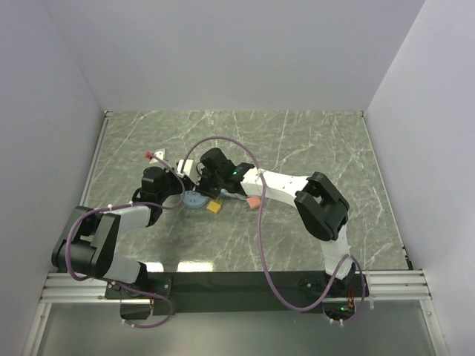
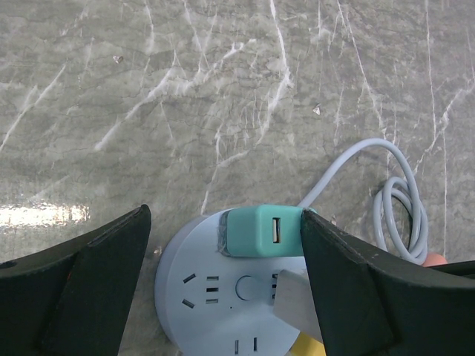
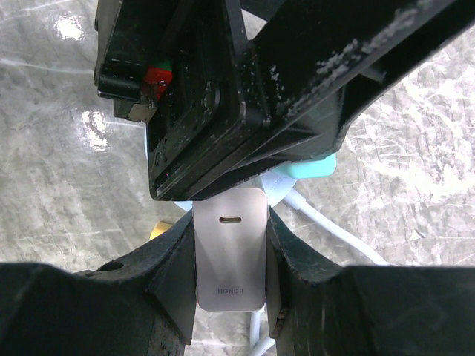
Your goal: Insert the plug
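Right gripper [image 3: 230, 256] clamps the white rectangular charger plug [image 3: 230, 278]; left gripper [image 2: 225, 222] gapes wide, empty, astride the round pale-blue socket hub [image 2: 197, 293]

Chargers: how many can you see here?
2. The teal charger sits on the round hub; the white charger is clamped in the right gripper. The arms may hide others.
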Robot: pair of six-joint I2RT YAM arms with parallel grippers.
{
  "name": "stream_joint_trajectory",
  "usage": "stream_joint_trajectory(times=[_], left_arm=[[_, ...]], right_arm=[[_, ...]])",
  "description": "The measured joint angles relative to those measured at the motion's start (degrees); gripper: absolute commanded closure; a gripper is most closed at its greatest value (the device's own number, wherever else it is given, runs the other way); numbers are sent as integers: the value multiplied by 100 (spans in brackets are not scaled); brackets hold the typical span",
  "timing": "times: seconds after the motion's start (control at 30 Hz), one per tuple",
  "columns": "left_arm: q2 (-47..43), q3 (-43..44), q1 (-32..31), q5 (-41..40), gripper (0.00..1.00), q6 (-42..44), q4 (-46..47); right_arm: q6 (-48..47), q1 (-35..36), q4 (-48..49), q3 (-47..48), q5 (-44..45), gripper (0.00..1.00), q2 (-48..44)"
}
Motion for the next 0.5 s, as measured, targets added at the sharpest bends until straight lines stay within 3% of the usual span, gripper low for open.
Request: stream_joint_trajectory(times=[0.5], left_arm=[[-9, 0, 52, -107, 12, -28, 0]], right_arm=[[-234, -2, -682, 772, -26, 100, 411]])
